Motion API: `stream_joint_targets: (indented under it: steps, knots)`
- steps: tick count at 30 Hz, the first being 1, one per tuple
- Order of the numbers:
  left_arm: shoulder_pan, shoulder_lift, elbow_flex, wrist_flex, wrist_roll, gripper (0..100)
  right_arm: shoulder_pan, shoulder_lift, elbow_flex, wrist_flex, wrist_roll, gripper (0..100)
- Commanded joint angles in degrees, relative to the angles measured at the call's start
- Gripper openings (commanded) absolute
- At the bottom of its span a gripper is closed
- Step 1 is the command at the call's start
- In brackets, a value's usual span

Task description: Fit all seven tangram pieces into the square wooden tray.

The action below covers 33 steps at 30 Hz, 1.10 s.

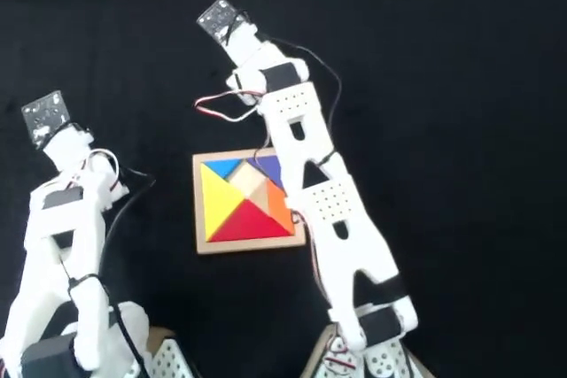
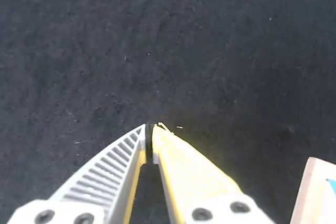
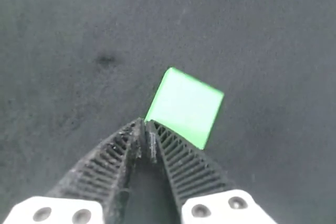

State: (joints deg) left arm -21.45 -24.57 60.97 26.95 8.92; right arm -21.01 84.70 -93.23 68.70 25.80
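Fetching green square [image 3: 185,106] | right gripper [image 3: 146,129] clenched empty, square just past its tips on surface [image 3: 63,24] | tray [image 1: 202,245] back behind it, mostly filled | next, likely: open, straddle square, pinch | left gripper [image 2: 150,129] clenched empty

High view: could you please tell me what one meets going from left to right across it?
Left arm → yellow piece → orange piece. The right arm crosses over the tray, so I leave it out.

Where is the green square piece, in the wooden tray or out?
Out: the green square lies on the black cloth, by the right gripper.
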Motion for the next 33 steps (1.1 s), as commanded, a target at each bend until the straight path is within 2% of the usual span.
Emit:
stream_joint_targets:
  steps: [1,6,14,20,24,27,30,33]
  knots:
    - [1.19,-0.79,-0.48,-0.35,-0.79,3,-0.26,-0.92,-2.15,-1.93,-0.09,1.1]
    - [2.68,-0.79,-0.84,-0.70,-0.79,3,0.09,-1.27,2.15,-1.93,0.62,1.1]
    - [13.49,-0.09,-6.55,-0.79,-0.88,3,2.02,-0.92,7.87,1.76,13.10,1.1]
    - [20.09,-0.09,-6.90,-0.44,-0.88,3,4.22,-0.92,8.66,2.46,14.07,1.1]
    - [20.70,-0.09,-7.52,-0.88,-0.88,3,3.60,-1.63,3.38,9.14,14.24,1.1]
    - [20.70,0.00,-10.15,-1.49,-0.88,3,5.36,-0.84,-3.03,10.29,14.42,1.1]
    - [21.05,0.00,-10.07,-6.15,-0.53,3,5.63,-0.84,-2.24,12.57,13.89,1.1]
    - [21.23,0.00,-6.73,-9.41,-0.44,3,6.51,-1.27,-2.59,19.96,14.33,1.1]
